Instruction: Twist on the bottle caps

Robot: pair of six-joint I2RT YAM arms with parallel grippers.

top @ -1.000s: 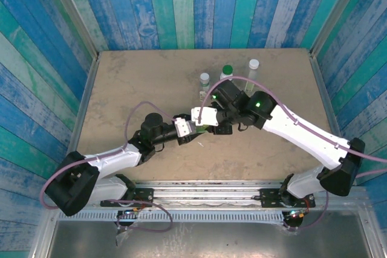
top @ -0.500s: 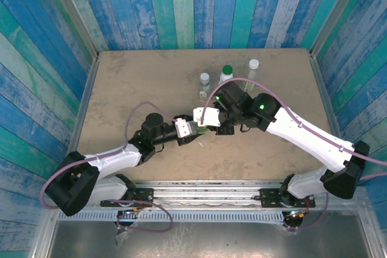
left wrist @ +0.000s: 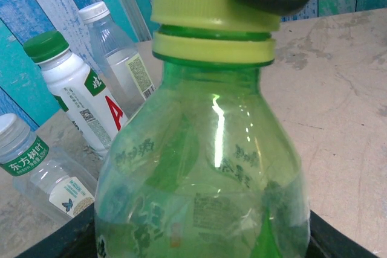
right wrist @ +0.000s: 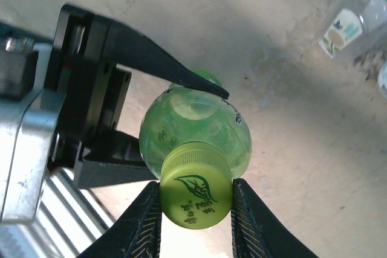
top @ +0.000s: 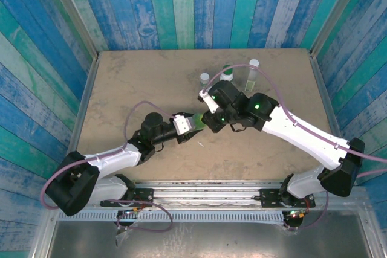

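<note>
Left pincer (right wrist: 184,131) clamps the green bottle (left wrist: 205,173), right pincer (right wrist: 195,209) pinches the cap (right wrist: 195,191) atop it; if the cap sits crooked, perhaps, turning could cross-thread it or spin the bottle

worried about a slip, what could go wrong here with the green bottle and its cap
The left gripper clamps the green bottle by its thin body, so it could squash or spin if the right gripper twists the yellow-green cap. A gap shows between cap and ring in the left wrist view; it may seat crooked. Three other bottles stand close behind the right arm and might get knocked.
</note>
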